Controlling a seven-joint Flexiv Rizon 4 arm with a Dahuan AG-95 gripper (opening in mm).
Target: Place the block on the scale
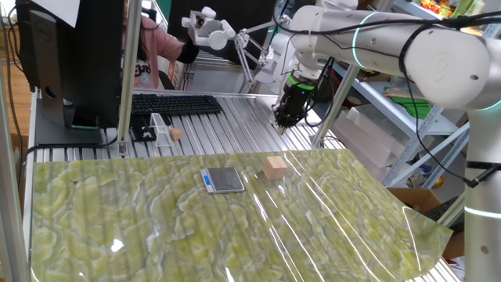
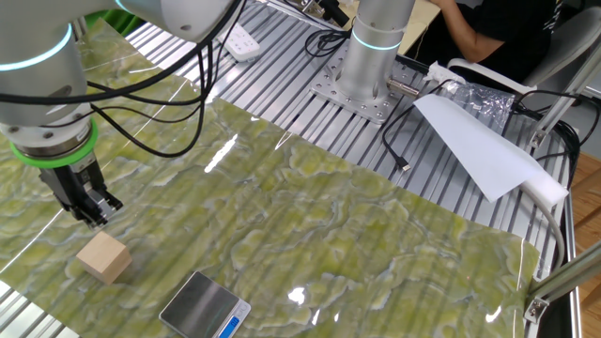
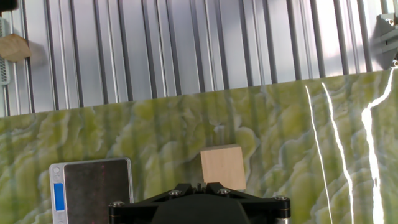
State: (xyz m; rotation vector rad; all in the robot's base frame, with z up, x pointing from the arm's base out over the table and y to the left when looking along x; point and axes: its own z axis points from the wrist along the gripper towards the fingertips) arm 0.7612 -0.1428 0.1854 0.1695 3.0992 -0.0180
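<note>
The gripper (image 2: pixel 97 212) hangs above the table, clenched on nothing, fingers pointing down. Just below and beside it, the block (image 2: pixel 103 257) sits on the green marbled mat (image 2: pixel 357 225), near the scale (image 2: pixel 205 305) but apart from it. Nothing is done yet: grasp, lift and placement remain. The mat covers a ribbed metal table (image 1: pixel 235 125); a keyboard (image 1: pixel 175 103) and what seems a person sit behind.

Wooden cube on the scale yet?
No. The tan wooden cube sits on the green mat beside the grey-topped digital scale, apart.
</note>
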